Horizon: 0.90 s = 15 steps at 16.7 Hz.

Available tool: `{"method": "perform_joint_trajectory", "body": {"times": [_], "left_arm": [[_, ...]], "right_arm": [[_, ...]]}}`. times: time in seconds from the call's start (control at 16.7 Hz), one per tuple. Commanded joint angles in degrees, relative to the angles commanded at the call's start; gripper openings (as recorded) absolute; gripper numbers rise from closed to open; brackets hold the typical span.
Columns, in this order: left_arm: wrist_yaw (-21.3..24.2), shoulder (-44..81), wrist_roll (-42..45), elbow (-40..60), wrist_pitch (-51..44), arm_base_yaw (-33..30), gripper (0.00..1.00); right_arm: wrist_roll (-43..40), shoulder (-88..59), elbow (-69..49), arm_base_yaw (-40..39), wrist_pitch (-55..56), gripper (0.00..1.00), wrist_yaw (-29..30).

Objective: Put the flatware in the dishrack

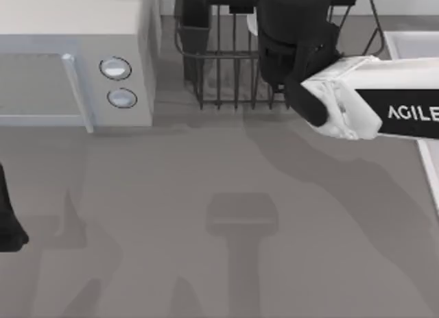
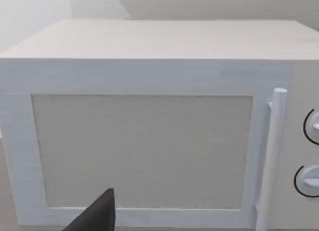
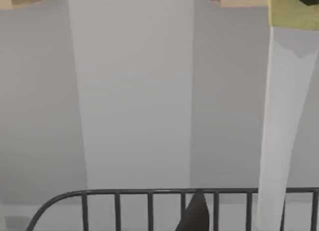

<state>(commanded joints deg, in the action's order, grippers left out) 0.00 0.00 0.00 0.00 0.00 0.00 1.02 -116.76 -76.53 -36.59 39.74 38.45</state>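
Hovering my right gripper (image 1: 295, 54) over the dishrack (image 1: 226, 92) at the far edge of the table (image 1: 226, 229); the rack's wire bars are sitting directly beneath my wrist, with its dark utensil cup (image 1: 194, 30) off toward the microwave side of me. In my right wrist view the rack's rim (image 3: 149, 192) is running straight across below one dark fingertip (image 3: 195, 213), and a pale wall (image 3: 129, 91) is standing beyond it. I cannot tell whether this claw is spread, pressed together or pinching anything, and no flatware is identifiable to me, so its long axis is going unrecorded. My judgement: the right arm is the nearer one to the rack, and the coming move hinges on being squarely above the bars or the cup. My left gripper (image 1: 8, 222) is idling at the table's left edge, facing the microwave (image 2: 149, 141) door. The grey tabletop is lying bare between us.
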Motion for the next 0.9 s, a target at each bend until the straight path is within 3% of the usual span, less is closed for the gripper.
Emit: {"method": "perform_joint_trajectory", "body": {"times": [0.3, 0.9], "left_arm": [[0.0, 0.0, 0.0, 0.0, 0.0, 0.0, 1.00], [0.0, 0.0, 0.0, 0.0, 0.0, 0.0, 1.00]], "right_arm": [[0.0, -0.4, 0.1, 0.4, 0.4, 0.00, -0.3], [0.0, -0.4, 0.1, 0.4, 0.4, 0.75, -0.3]]}}
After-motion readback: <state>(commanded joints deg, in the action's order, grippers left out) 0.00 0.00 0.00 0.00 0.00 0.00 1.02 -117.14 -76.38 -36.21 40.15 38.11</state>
